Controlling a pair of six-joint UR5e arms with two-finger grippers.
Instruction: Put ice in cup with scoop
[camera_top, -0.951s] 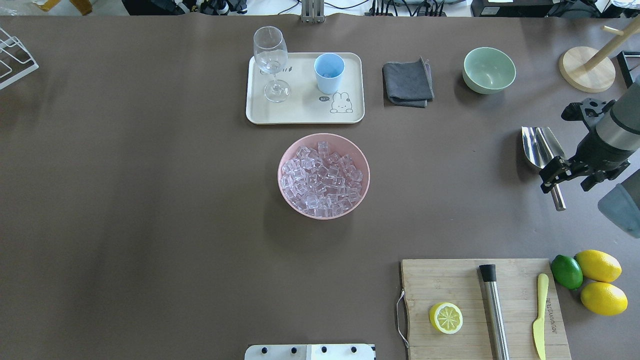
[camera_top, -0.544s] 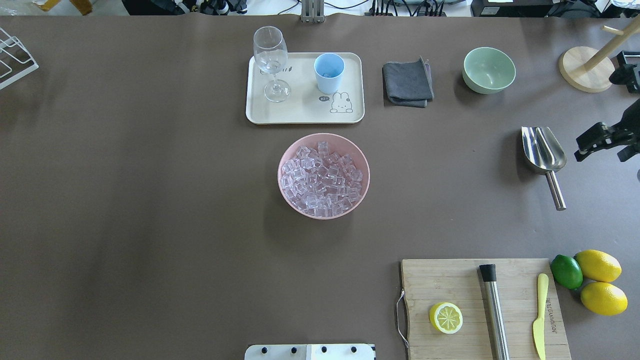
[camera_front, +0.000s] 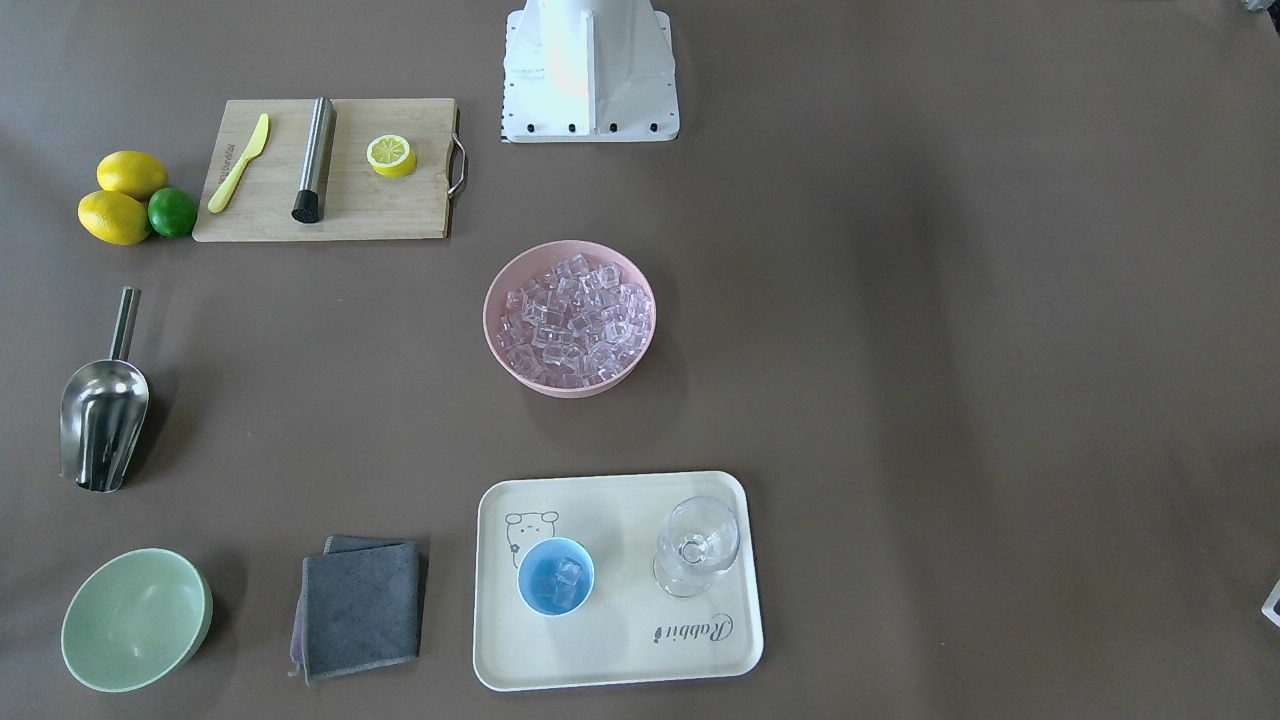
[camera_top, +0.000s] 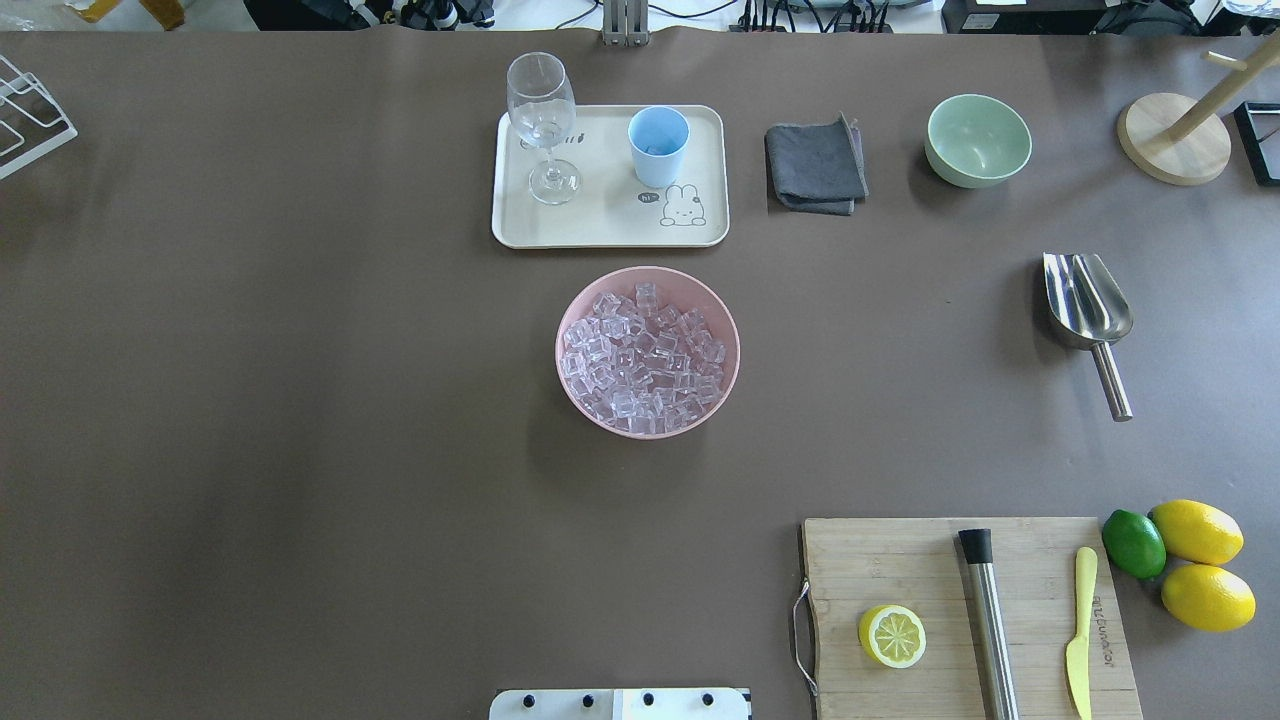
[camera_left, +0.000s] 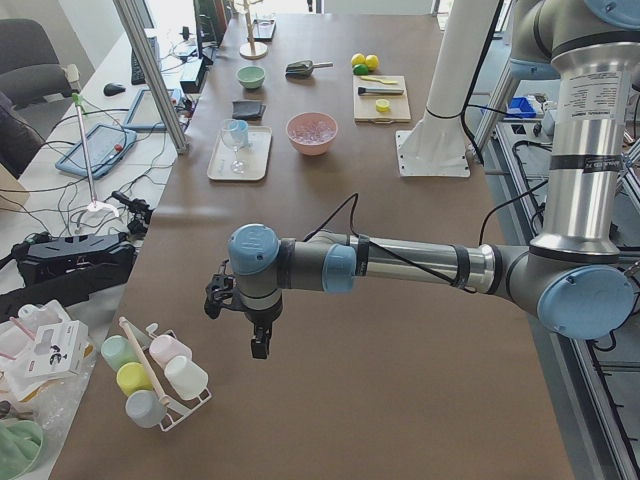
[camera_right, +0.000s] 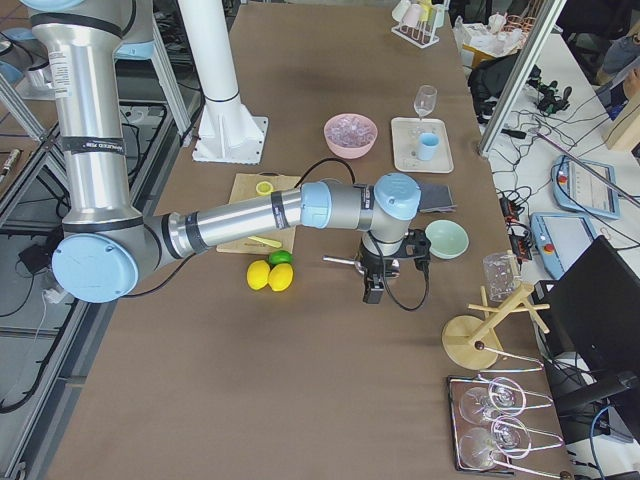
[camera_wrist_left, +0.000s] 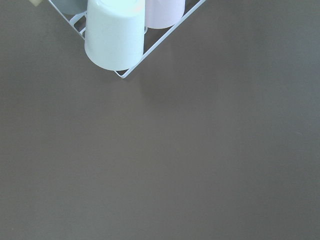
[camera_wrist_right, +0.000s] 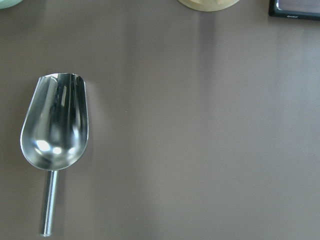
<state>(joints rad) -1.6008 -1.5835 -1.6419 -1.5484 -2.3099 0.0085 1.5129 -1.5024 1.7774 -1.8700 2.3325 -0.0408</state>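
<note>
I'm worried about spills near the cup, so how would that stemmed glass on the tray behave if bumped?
The stemmed glass would probably tip easily: its wide bowl sits high on a thin stem over a small foot. It looks thin and clear, so likely fragile and light. It appears empty, so nothing steadies it.

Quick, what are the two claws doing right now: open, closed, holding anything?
Left gripper: open, holding nothing.
Right gripper: open, holding nothing; the shiny steel scoop lies unheld.
</note>
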